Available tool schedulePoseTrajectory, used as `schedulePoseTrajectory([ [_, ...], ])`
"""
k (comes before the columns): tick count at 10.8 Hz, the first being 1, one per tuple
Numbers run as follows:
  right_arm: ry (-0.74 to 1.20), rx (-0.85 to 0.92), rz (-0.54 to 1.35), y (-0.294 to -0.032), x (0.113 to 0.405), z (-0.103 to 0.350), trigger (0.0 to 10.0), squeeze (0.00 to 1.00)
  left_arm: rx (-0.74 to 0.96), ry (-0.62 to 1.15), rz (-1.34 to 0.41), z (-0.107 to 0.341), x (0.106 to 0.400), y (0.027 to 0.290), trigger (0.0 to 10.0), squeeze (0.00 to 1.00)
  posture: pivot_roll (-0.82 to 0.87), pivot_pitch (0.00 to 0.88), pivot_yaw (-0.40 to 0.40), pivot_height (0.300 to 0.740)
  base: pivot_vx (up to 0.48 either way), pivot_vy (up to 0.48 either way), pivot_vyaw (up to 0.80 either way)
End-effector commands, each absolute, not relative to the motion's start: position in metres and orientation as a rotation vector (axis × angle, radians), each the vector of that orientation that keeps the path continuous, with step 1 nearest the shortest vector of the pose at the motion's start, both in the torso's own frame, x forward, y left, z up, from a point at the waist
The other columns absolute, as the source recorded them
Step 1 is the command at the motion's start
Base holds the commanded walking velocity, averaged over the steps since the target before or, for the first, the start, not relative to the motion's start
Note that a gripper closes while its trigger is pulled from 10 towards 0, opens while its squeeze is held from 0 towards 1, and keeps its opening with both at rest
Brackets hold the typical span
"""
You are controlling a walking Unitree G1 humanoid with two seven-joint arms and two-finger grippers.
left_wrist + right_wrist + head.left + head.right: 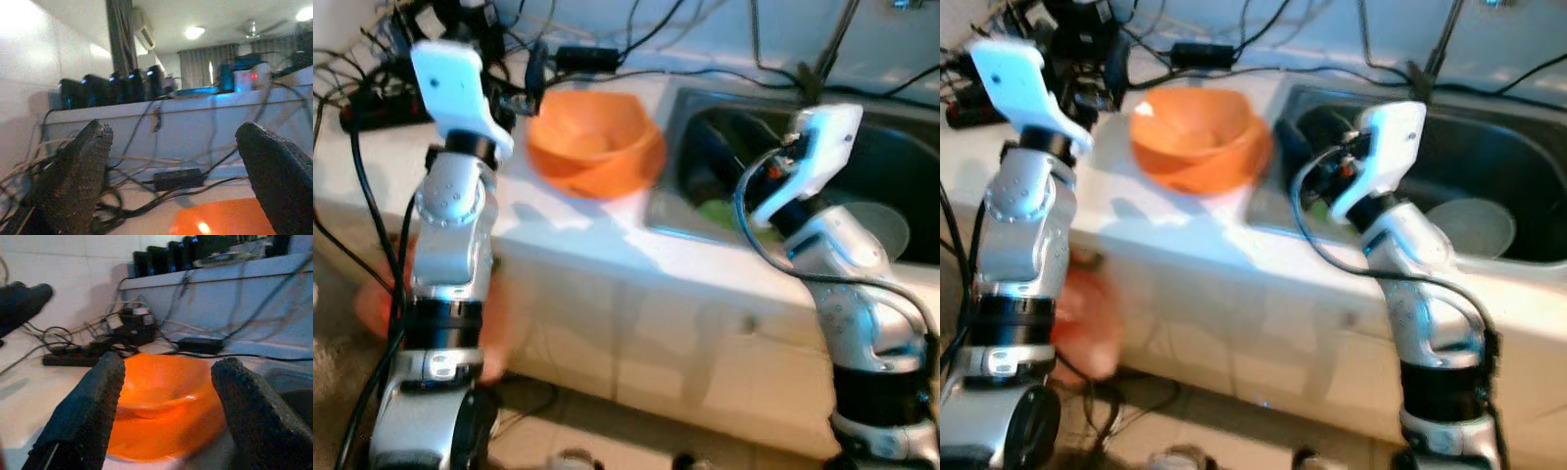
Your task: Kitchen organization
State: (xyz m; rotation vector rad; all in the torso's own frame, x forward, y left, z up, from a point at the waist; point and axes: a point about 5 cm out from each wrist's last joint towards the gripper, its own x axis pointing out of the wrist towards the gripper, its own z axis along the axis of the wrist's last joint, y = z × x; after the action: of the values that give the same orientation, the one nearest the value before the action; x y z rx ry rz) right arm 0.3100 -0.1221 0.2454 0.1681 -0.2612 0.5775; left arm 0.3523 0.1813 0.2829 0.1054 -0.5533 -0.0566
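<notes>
With the wide-open right gripper [166, 406] aimed at the round orange plastic bowl [595, 142] near the white countertop's [568, 230] sink-side edge, best advanced level; left gripper [181, 176] spread wide, empty.

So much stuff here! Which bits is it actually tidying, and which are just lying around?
For the job:
orange bowl on the counter
sink
pale plate and green item in the sink
right gripper, jaws open toward the bowl

Just lying about:
cables
power strip
black adapter
</notes>
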Motion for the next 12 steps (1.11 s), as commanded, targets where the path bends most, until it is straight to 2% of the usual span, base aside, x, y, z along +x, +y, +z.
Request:
schedulePoseTrajectory([
  [1, -0.288, 0.149, 0.552, -0.129, 0.310, 0.251, 10.0, 0.00, 0.097, -0.553, -0.070, 0.286, 0.352, 0.176, 10.0, 0.00, 0.11, 0.074, 0.008, 0.740, 0.000, 0.420, -0.46],
  [9, -0.297, 0.134, 0.527, -0.130, 0.315, 0.251, 10.0, 0.00, 0.100, -0.504, -0.104, 0.278, 0.350, 0.166, 10.0, 0.00, 0.11, 0.069, -0.002, 0.740, 0.000, 0.000, 0.00],
  [12, -0.308, 0.128, 0.515, -0.131, 0.316, 0.253, 10.0, 0.00, 0.095, -0.509, -0.106, 0.282, 0.350, 0.165, 10.0, 0.00, 0.10, 0.066, -0.002, 0.740, 0.320, 0.000, 0.00],
])
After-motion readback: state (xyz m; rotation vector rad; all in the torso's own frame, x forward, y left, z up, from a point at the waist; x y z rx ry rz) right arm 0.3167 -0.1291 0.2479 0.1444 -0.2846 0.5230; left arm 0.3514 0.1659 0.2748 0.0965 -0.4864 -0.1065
